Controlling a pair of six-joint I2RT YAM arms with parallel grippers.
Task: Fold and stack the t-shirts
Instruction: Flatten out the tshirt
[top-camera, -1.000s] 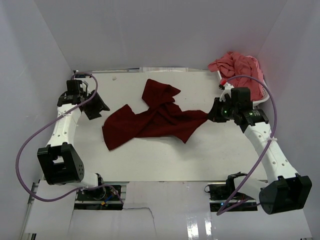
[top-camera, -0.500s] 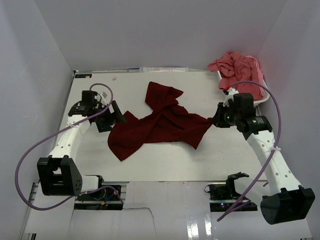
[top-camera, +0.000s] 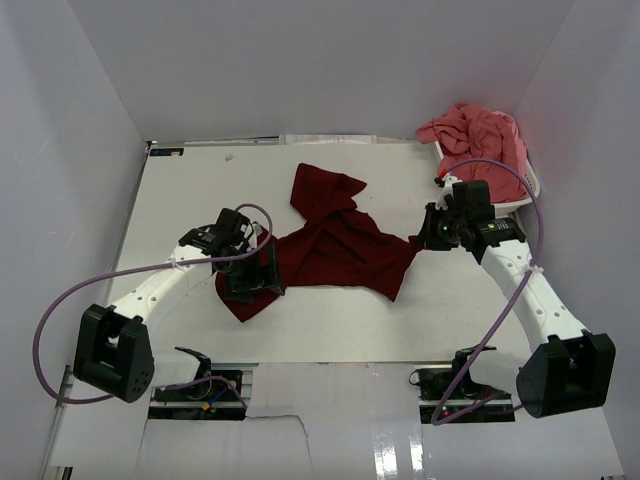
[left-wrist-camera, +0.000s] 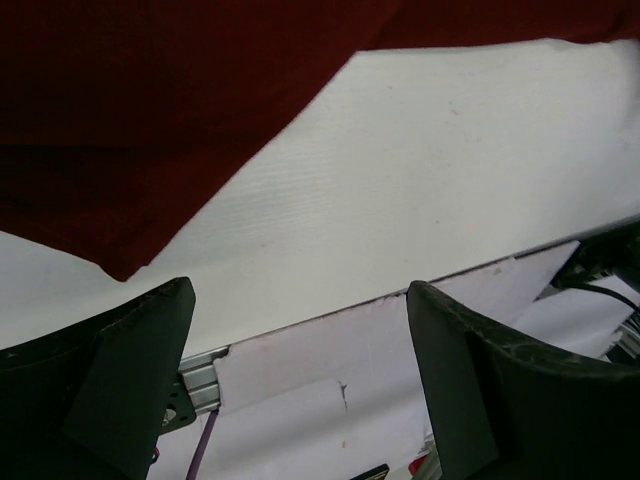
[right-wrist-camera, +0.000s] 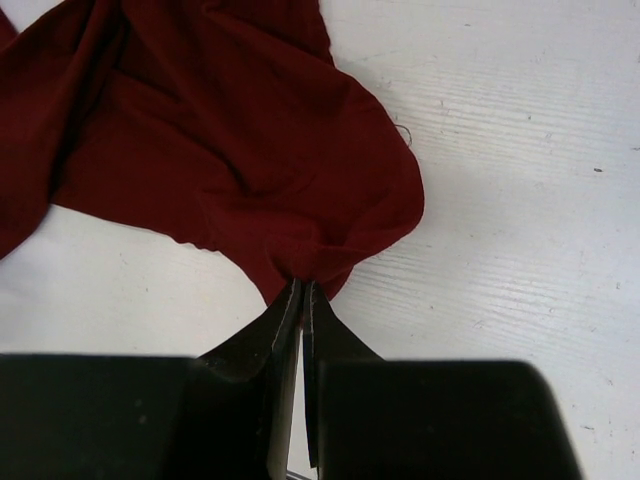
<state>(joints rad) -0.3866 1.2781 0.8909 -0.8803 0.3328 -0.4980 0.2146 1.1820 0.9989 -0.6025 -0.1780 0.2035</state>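
A dark maroon t-shirt (top-camera: 335, 240) lies crumpled across the middle of the white table (top-camera: 320, 320). My right gripper (top-camera: 422, 240) is shut on the shirt's right edge; its wrist view shows a pinch of maroon t-shirt (right-wrist-camera: 220, 150) caught between the closed right gripper (right-wrist-camera: 303, 287). My left gripper (top-camera: 262, 283) hovers open over the shirt's lower left corner, and in its wrist view the maroon t-shirt (left-wrist-camera: 130, 110) fills the top while nothing lies between the left gripper (left-wrist-camera: 300, 300) fingers. A coral pink t-shirt (top-camera: 475, 135) is heaped at the back right.
A white plastic basket (top-camera: 525, 195) under the pink shirt stands at the back right corner. White walls close in the table on three sides. The table's near edge (left-wrist-camera: 330, 315) with a metal rail runs just below the left gripper.
My left arm has swung from the table's left side in over the maroon shirt's lower left corner, and its jaws have opened wide. The right gripper has kept its hold, shifting slightly.
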